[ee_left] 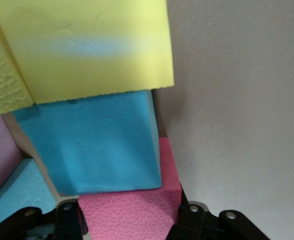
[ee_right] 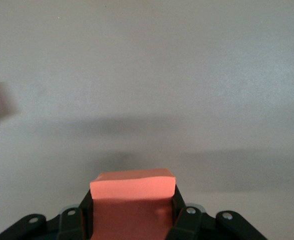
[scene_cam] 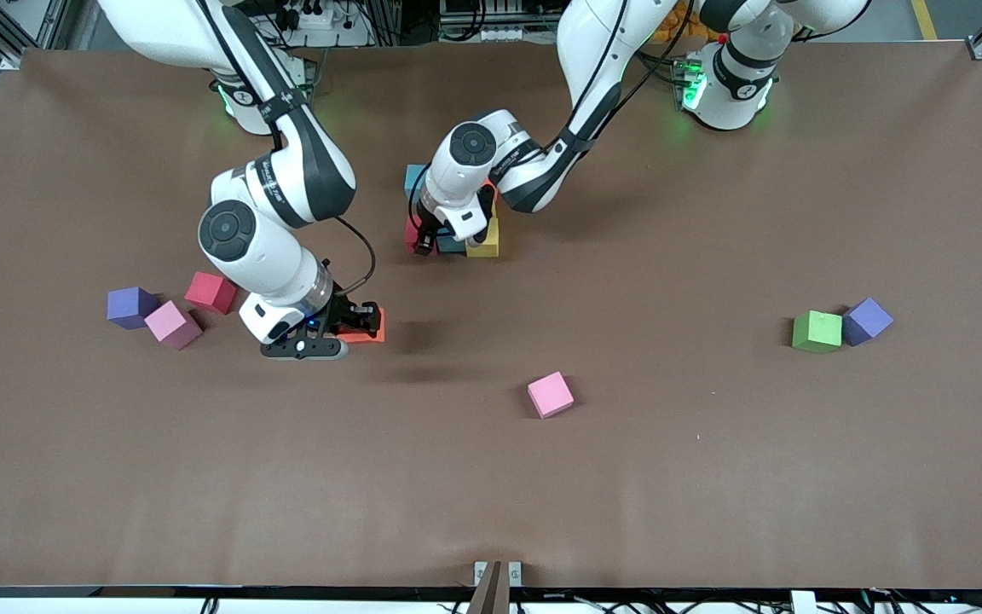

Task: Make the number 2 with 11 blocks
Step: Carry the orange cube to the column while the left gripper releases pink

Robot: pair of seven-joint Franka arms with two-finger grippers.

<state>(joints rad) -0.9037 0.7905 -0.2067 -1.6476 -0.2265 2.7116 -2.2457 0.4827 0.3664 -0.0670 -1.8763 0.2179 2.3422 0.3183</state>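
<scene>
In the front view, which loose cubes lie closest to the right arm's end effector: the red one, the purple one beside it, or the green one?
Measured from the right end effector, shut on an orange foam cube:
1. Red foam cube, toward the right arm's end.
2. Purple foam cube, farther toward that end.
3. Green foam cube, toward the left arm's end.

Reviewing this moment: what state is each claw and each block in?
Left claw: shut on a red block, at the partly built number 2.
Right claw: shut on an orange block.
Pink blocks: loose.
Green block: loose, touching a purple block.
Second red block: loose.
</scene>
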